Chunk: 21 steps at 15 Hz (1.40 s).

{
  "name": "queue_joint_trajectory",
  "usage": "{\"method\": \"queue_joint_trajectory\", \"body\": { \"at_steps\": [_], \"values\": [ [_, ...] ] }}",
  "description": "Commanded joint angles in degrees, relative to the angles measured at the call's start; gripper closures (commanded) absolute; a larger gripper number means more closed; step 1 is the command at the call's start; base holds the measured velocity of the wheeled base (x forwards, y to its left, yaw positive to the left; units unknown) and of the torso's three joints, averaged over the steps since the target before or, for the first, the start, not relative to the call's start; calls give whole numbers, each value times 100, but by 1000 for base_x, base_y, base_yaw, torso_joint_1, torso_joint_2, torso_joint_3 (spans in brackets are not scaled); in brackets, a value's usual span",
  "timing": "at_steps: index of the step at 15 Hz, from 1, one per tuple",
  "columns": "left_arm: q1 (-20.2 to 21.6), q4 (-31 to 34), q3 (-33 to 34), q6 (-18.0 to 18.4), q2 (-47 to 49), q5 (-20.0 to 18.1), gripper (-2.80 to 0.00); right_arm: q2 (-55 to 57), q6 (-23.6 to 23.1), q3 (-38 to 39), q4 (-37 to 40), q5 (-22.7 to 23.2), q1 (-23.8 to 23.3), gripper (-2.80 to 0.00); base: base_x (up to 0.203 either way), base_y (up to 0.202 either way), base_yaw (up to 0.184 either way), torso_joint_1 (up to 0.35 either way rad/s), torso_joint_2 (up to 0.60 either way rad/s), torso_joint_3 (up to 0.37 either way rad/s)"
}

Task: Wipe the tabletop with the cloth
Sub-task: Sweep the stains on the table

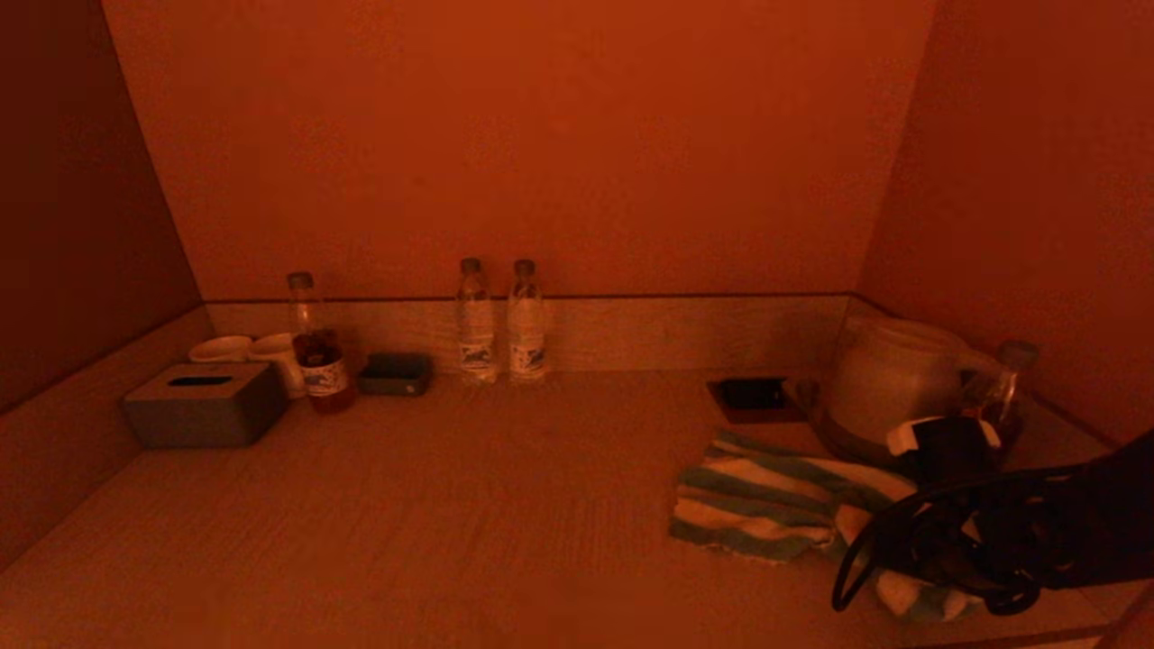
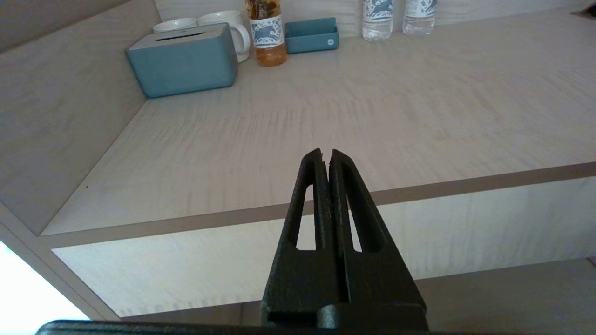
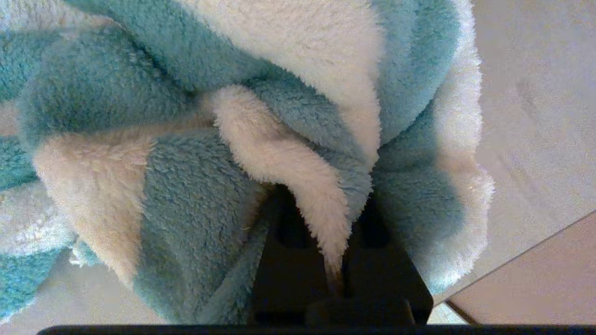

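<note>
- Now I have the right gripper (image 3: 337, 274) clamped on a fold of the cloth (image 1: 766, 500), bunched at the tabletop's (image 1: 469, 523) front right
- Left gripper (image 2: 326, 160) parked, fingers together
- Next, I judge: drag leftward, pressing flat

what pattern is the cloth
Broad green and white stripes on the cloth, clearest in the right wrist view.

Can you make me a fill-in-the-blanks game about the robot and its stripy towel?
1. The right gripper is shut on the ____.
2. The cloth has green and ____ stripes.
3. The left gripper holds ____.
4. Two clear bottles stand side by side against the tabletop's ____ rim.

Missing words: cloth; white; nothing; back
</note>
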Motion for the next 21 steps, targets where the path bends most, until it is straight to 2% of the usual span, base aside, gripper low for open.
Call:
{"method": "queue_joint_trajectory", "body": {
  "at_steps": [1,4,6,8,11,14,16,17,21],
  "values": [
    [0,0,0,2,0,-2,0,-85,11,20,-34,-3,7,0,0,0,0,0,0,0],
    [-2,0,0,2,0,-2,0,-639,32,419,-5,25,222,0,0,0,0,0,0,0],
    [-2,0,0,2,0,-2,0,-799,258,500,12,29,722,0,0,0,0,0,0,0],
    [5,0,0,2,0,-2,0,-861,390,513,21,13,918,0,0,0,0,0,0,0],
    [-2,0,0,2,0,-2,0,-918,609,478,20,-11,1633,0,0,0,0,0,0,0],
    [6,0,0,2,0,-2,0,-904,650,437,13,-11,1735,0,0,0,0,0,0,0],
    [-2,0,0,2,0,-2,0,-827,683,295,9,-7,2373,0,0,0,0,0,0,0],
    [-2,0,0,2,0,-2,0,-780,702,214,8,-5,2540,0,0,0,0,0,0,0],
    [-2,0,0,2,0,-2,0,-777,705,210,8,-5,2544,0,0,0,0,0,0,0]
  ]
}}
